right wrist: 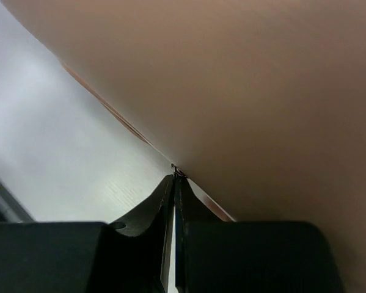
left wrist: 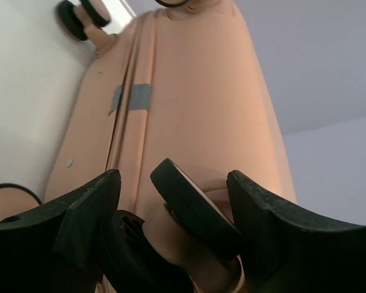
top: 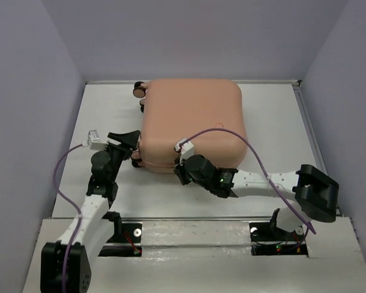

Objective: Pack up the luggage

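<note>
– Fingers first: how do yours stand?

– My left fingers (left wrist: 79, 213) are apart, one on each side of a black-and-pink wheel (left wrist: 192, 207) at the near left corner of the suitcase (top: 192, 119). They have closed against it, so they clamp it. My right fingers (right wrist: 149, 210) are pressed together, tips at the seam (right wrist: 109, 113) along the near edge of the shell. Something tiny sits at the very tips. Whether it is a zip pull pinched between them, I cannot tell.

– And where is the suitcase?

– Lying flat on the worktop (top: 274, 122), toward the far wall, lid down on its base and the peach-pink shell facing up. Two more wheels (top: 138, 91) stick out at the far left corner.

– Why a corner and an edge at once?

– My guess is that a light shell like this would slide if one arm tugged at the seam. The left, set around the wheel, acts as a stop against that pull. The right is at the seam because that line is the only way in or out of the case.

– How far along are you?

– With the lid shut, I am either about to open it or closing it up; I cannot say which. Either way, the next move means following the seam low and steady, or the tips will slip off the smooth shell.
</note>
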You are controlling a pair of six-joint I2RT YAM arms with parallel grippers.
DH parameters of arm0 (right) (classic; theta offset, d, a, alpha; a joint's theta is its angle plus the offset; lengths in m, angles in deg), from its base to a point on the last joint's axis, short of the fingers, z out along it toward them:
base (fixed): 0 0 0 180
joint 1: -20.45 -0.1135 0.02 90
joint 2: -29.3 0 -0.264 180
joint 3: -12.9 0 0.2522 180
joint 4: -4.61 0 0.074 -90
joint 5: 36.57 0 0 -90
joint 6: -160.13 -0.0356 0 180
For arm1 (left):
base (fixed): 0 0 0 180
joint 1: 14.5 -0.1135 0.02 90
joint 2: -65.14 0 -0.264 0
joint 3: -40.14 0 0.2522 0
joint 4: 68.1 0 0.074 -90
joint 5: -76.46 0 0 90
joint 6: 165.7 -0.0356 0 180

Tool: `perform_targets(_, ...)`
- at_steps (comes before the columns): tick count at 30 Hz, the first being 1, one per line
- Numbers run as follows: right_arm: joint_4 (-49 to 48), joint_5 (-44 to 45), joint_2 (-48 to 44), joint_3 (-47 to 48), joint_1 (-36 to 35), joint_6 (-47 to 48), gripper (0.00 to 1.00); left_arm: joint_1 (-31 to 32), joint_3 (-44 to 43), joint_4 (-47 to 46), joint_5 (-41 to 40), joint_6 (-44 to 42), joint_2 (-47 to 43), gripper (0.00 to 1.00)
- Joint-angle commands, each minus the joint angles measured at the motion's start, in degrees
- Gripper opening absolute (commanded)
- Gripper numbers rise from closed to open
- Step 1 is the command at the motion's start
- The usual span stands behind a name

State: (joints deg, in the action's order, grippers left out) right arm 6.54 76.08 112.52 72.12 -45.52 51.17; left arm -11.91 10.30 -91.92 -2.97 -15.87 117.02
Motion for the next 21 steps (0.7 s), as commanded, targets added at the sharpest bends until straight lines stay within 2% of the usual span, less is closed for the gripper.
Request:
perform_targets(1, -9.0, -14.1, 6.3, 14.7, 0.6, 2.8, 0.07, 12.2, 5.3, 10.4, -0.8, -5.5, -14.5, 0.06)
perform_targets(2, -8.7, -16.0, 7.5, 16.0, 0.6, 1.9, 0.07, 16.3, 6.0, 12.0, -1.9, -5.1, -16.3, 0.06)
perform_targets(4, -8.6, -17.6, 8.9, 17.1, 0.1, 1.5, 0.07, 20.5, 6.8, 13.1, -4.9, -3.3, -19.7, 0.06)
perform_targets(6, -8.9, -15.7, 7.9, 13.6, 0.1, 0.9, 0.07, 27.7, 6.8, 13.1, -7.7, -1.7, -19.7, 0.06)
perform_targets(8, -9.3, -14.0, 4.7, 10.3, 1.4, 1.4, 0.07, 33.3, 5.3, 13.1, -13.9, -1.6, -18.2, 0.06)
perform_targets(9, -9.3, -14.1, 3.3, 8.7, 2.4, 1.3, 0.07, 39.1, 4.6, 13.1, -16.0, -1.6, -17.2, 0.06)
perform_targets(11, -9.7, -15.9, -1.5, 4.0, 6.4, 0.9, 0.07, 44.4, 2.1, 12.3, -21.9, -1.7, -13.0, 0.06)
perform_targets(13, -9.7, -18.4, -4.6, 1.6, 9.4, 1.7, 0.07, 49.8, 0.3, 9.7, -24.2, -2.6, -6.9, 0.06)
perform_targets(16, -6.4, -20.5, -11.6, -1.4, 14.1, 4.2, 0.07, 51.5, -6.2, 5.0, -21.9, -5.2, 3.4, 0.06)
perform_targets(21, -0.6, -19.2, -24.1, -8.2, 15.4, 6.5, 0.07, 53.0, -25.5, 2.1, -16.3, -10.7, 19.2, 0.06)
